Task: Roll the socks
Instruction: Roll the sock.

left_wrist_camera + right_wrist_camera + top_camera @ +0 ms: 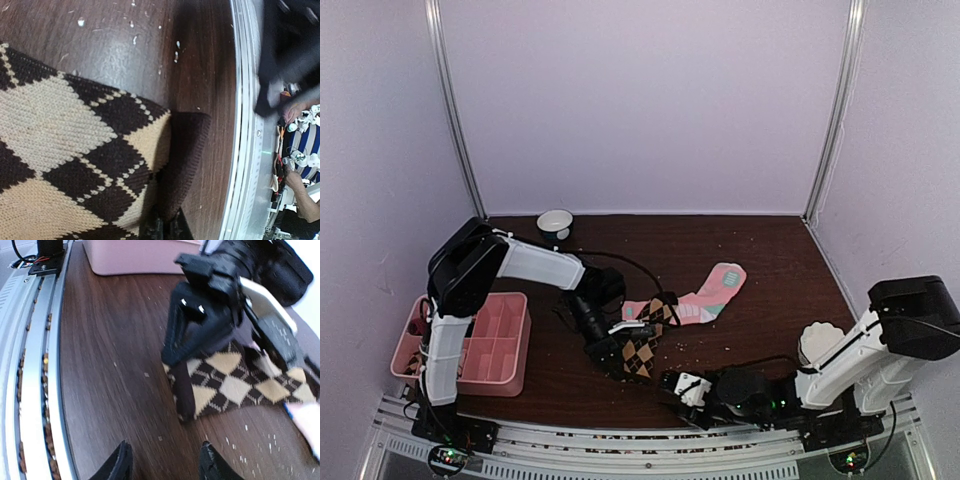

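Claw of left arm [172, 357] tip-down, tight on argyle sock [235, 387]

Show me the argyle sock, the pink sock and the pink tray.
argyle sock [234, 389], right wrist view, on a light diamond.
pink sock [710, 290], top view, on its pink middle.
pink tray [524, 340], top view, on its right wall.

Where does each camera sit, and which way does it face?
Top external: above and behind the bases, looking down at the table; left arm and right arm show.
Left wrist: looks down past the shut left gripper onto the argyle sock.
Right wrist: looks across the table, over the open right gripper, at that sock.
Shared: all see the sock.
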Controlling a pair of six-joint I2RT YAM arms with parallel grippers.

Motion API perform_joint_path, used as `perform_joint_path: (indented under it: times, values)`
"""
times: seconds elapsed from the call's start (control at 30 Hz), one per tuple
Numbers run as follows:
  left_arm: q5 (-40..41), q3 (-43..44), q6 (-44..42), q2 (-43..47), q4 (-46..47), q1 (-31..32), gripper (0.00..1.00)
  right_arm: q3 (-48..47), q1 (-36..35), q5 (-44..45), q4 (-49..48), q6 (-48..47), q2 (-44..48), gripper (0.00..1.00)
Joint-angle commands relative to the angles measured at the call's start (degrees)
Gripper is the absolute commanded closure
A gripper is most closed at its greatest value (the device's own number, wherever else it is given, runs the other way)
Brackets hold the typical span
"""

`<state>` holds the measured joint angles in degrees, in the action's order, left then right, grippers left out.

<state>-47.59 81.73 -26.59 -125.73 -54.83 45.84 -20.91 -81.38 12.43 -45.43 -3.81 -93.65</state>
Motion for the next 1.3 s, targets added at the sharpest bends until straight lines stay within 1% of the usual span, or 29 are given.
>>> perform_joint_path:
  times: [0.0, 0.07, 0.13, 0.27, 0.37, 0.67, 0.73, 0.83, 0.87, 0.9, 1.03, 1.13, 1.2, 1.27]
  values:
    - [5.33, 0.51, 1.28, -3.63, -1.01, -0.4, 1.0, -8.13, -0.88, -0.95, 5.45, -13.14, -3.89, 0.58]
    - [5.58, 0.97, 1.39, -4.13, -1.43, -0.41, 1.0, -10.09, -0.73, -1.16, 6.55, -16.18, -5.48, 0.61]
    - [5.58, 1.31, 1.33, -4.47, -1.73, -0.41, 1.0, -12.09, 0.29, -2.46, 7.95, -17.93, -6.92, 0.67]
    - [5.4, 1.49, 0.71, -4.37, -1.99, -0.36, 1.0, -14.17, 3.36, -5.28, 9.21, -18.61, -9.32, 0.78]
    - [5.58, 1.5, 0.18, -4.26, -2.04, -0.36, 1.0, -15.6, 4.97, -6.58, 9.72, -18.59, -10.52, 0.8]
    - [6.37, 1.15, -0.68, -3.64, -1.99, -0.34, 1.0, -17.25, 6.92, -8.93, 9.31, -15.34, -13.69, 0.79]
    - [6.37, 1.1, -0.96, -3.49, -2.04, -0.4, 1.0, -17.39, 7.09, -9.46, 9.47, -13.58, -14.17, 0.83]
    - [6.84, 0.46, -1.94, -2.13, -1.22, -0.41, 1.0, -17.78, 8.25, -11.04, 10.61, -9.54, -15.01, 0.93]
    - [7.11, -0.41, -2.54, -1.03, -0.37, -0.38, 0.97, -17.81, 8.95, -11.89, 11.01, -7.61, -15.19, 0.96]
    - [6.82, -1.59, -3.75, 0.58, 0.74, -0.4, 0.91, -17.96, 9.82, -12.88, 11.86, -5.47, -15.32, 0.99]
    - [10.3, -7.75, -3.97, 8.76, 9.28, -0.4, 0.68, -19.22, 13.63, -18.52, 16.93, 3.58, -15.39, 1.0]
    - [13.64, -12.44, -3.48, 15.12, 15.76, -0.43, 0.61, -17.55, 15.0, -22.0, 16.69, 8.19, -14.55, 1.0]
    - [15.39, -15.97, -3.52, 18.94, 19.61, -0.4, 0.6, -16.93, 15.41, -23.85, 17.58, 10.13, -13.95, 1.0]
    - [16.75, -18.91, -3.65, 23.15, 23.15, -0.41, 0.52, -17.03, 15.61, -25.69, 19.8, 12.38, -13.48, 1.0]
